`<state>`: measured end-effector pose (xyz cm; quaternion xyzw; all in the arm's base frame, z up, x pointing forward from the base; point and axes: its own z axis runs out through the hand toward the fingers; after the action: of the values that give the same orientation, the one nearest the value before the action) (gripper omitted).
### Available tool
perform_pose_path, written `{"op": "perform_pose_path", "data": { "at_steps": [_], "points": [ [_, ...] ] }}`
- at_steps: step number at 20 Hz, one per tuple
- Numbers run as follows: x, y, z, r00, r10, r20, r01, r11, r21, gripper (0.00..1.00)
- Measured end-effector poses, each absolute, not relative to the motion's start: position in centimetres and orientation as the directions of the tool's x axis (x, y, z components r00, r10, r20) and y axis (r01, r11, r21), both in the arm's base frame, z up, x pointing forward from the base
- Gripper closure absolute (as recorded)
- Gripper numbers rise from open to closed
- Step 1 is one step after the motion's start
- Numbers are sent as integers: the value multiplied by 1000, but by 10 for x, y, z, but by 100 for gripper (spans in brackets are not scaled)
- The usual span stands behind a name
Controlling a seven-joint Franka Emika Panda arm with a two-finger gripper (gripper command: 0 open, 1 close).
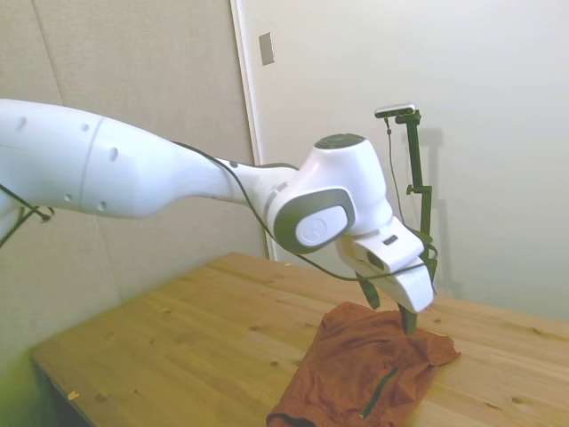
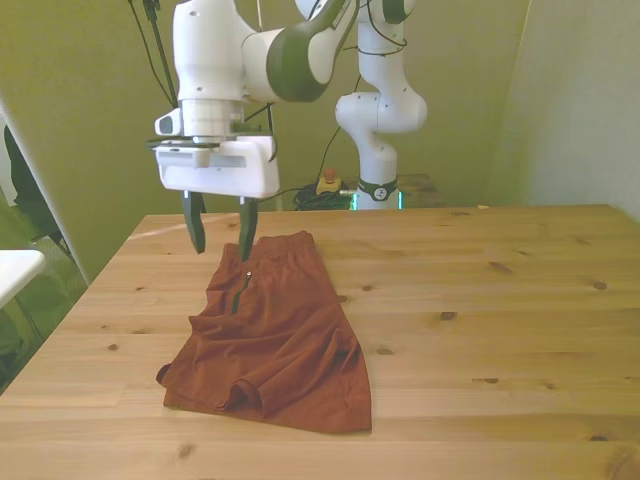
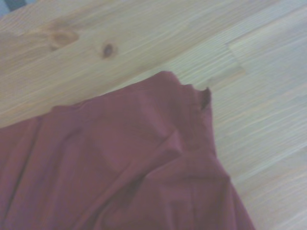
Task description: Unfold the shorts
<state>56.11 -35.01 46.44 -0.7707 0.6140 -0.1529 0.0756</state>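
Side view: the shorts (image 1: 364,374) lie in a rumpled heap on the wooden table (image 1: 178,338), at about five o'clock in the frame, with a thin dark zipper (image 1: 380,389) running down their near face. The gripper (image 1: 389,307) hangs just over the garment's upper edge, fingers spread, nothing between them; whether either tip touches cloth cannot be told from here. Front view: the shorts (image 2: 275,340) lie flat but doubled over at about nine o'clock from the table's centre, one layer folded across the other, with a raised crease near the bottom hem. The gripper (image 2: 220,235) stands at eleven o'clock of the garment, over its far corner toward the front view's left; the fingers are apart, one tip outside the cloth edge and the other over it. Wrist view: a corner of the shorts (image 3: 144,167) shows against bare table (image 3: 144,38), with a small dark notch at the edge and folds converging below it. Judgement: the step in hand appears to be taking hold of that corner. To do it well, the fingers should descend straddling the edge, close on the upper layer only, lift just enough to free it, then draw it outward away from the fold; catching both layers would merely drag the whole garment.
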Motion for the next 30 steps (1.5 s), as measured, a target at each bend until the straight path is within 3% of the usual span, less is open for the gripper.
{"op": "perform_pose_path", "data": {
  "at_steps": [5,13,14,30],
  "points": [
    [571,-397,432,132,-985,111,-934,-161,-319,0],
    [599,-410,406,117,-989,88,-929,-141,-343,0],
    [603,-408,402,121,-989,86,-928,-143,-343,100],
    [634,-379,363,166,-985,34,-927,-168,-335,100]
  ]
}}
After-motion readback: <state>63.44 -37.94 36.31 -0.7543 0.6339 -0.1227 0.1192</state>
